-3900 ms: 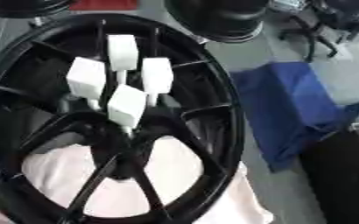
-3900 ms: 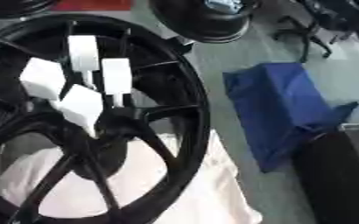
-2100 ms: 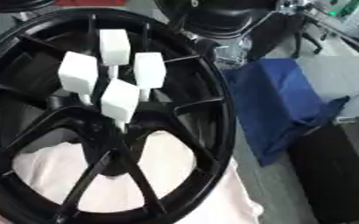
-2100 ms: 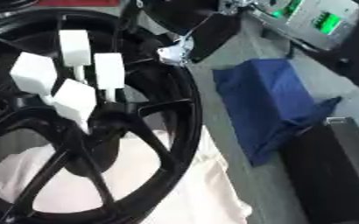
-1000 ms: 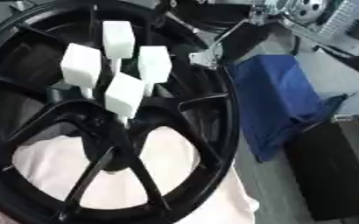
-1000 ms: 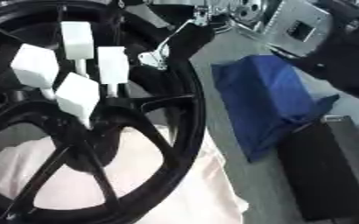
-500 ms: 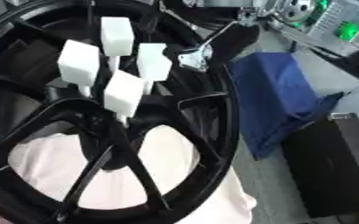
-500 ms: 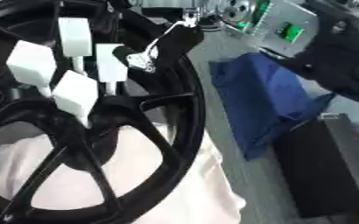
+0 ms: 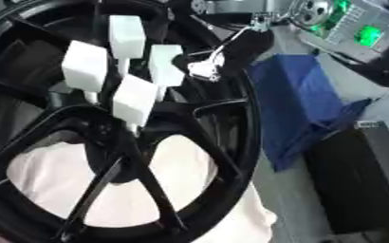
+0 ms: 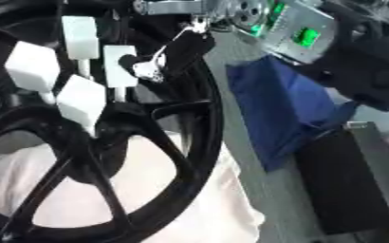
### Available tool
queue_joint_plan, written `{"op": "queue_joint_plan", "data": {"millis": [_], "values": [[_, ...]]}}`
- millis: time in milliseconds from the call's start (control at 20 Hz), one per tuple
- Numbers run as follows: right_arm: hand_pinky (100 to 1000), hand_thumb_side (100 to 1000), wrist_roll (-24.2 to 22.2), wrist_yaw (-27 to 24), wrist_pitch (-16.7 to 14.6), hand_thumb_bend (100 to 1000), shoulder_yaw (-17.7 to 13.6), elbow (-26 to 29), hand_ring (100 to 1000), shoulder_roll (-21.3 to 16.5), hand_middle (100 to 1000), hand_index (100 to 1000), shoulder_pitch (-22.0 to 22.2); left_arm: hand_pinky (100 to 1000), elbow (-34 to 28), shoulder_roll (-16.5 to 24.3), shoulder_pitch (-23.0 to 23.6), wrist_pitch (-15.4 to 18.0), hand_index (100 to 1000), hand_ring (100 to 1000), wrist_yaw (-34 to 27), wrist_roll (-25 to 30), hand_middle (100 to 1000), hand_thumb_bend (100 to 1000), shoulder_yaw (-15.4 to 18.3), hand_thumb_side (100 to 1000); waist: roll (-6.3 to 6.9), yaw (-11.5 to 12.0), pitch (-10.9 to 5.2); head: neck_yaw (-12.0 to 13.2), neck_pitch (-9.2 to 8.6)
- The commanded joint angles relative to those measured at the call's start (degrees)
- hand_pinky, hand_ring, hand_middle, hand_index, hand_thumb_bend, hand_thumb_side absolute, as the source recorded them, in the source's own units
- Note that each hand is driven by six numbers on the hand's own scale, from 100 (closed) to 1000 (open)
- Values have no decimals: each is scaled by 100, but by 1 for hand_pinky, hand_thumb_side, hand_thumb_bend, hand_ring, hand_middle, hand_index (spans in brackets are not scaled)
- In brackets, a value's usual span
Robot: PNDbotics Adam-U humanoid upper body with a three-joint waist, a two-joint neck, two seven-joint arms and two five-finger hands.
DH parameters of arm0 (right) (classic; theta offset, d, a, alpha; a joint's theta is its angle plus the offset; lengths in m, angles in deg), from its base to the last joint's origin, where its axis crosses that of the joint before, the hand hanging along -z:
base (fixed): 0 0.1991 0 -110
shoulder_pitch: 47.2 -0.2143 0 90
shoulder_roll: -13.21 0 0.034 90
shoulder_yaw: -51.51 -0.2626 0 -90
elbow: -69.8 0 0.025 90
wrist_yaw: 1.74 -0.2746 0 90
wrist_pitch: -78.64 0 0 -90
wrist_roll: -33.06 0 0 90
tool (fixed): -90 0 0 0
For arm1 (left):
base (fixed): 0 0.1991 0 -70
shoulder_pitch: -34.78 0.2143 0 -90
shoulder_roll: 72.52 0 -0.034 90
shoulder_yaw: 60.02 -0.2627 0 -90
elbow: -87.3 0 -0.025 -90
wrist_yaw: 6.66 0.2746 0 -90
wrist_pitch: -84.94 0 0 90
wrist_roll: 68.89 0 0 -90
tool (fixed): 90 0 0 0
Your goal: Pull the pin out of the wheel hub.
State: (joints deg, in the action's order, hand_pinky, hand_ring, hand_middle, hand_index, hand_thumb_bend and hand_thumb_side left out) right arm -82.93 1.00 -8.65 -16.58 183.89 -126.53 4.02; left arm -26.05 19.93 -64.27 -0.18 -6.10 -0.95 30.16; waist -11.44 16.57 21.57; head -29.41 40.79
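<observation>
The right hand reached the rightmost white pin in the wheel hub, finger state unclear, and could knock neighbouring pins by closing off-centre.

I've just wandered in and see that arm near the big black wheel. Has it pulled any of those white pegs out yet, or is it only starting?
Only starting. All four white pins stand in the hub of the black wheel; none looks pulled. The right hand is beside the rightmost pin, but whether it grips it can't be told. Pulling it out is left. The left hand isn't visible.
</observation>
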Motion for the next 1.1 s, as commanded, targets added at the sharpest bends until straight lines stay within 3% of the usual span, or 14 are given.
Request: {"op": "queue_joint_plan", "data": {"millis": [50,1100], "values": [[956,542,-54,-38,25,100,-78,50,924,-115,770,887,-35,836,-124,30,-47,14,736,587,35,22,563,367,-7,724,46,-4,-79,-19,-3],[950,578,-211,259,286,135,40,50,926,-49,765,897,-6,841,-124,-23,-58,14,735,586,47,45,562,360,-24,731,28,65,17,-39,-69]]}}
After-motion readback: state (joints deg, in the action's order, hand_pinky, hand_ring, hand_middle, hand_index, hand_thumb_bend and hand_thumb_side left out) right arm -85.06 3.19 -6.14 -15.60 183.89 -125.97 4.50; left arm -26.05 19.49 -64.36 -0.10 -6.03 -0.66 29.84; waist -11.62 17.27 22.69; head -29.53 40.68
